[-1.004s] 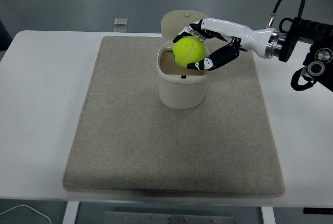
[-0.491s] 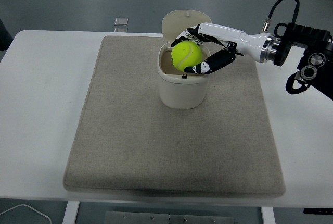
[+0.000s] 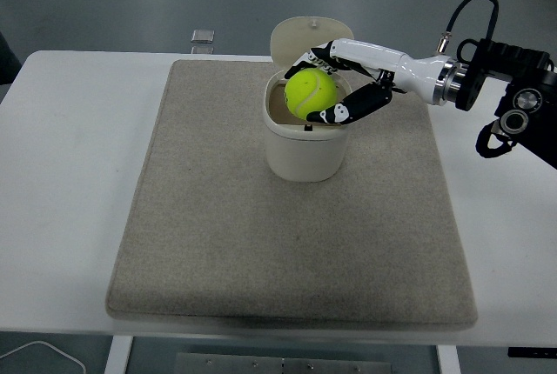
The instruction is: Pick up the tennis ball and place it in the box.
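Right hand point(image 3: 335, 87) grasping tennis ball point(image 3: 312, 92) over open box point(image 3: 305, 139), lid up, on mat point(image 3: 287, 217).

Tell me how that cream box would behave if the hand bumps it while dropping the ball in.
The box looks light and thin-walled, so it would probably slide on the mat. Its lid stands open behind, which may help it tip backward.

The box's point(image 3: 305, 143) inside is mostly hidden behind the ball point(image 3: 312, 92) and right hand point(image 3: 335, 87). The arm runs off the right edge. A small grey object point(image 3: 202, 36) at upper centre is too small to identify.
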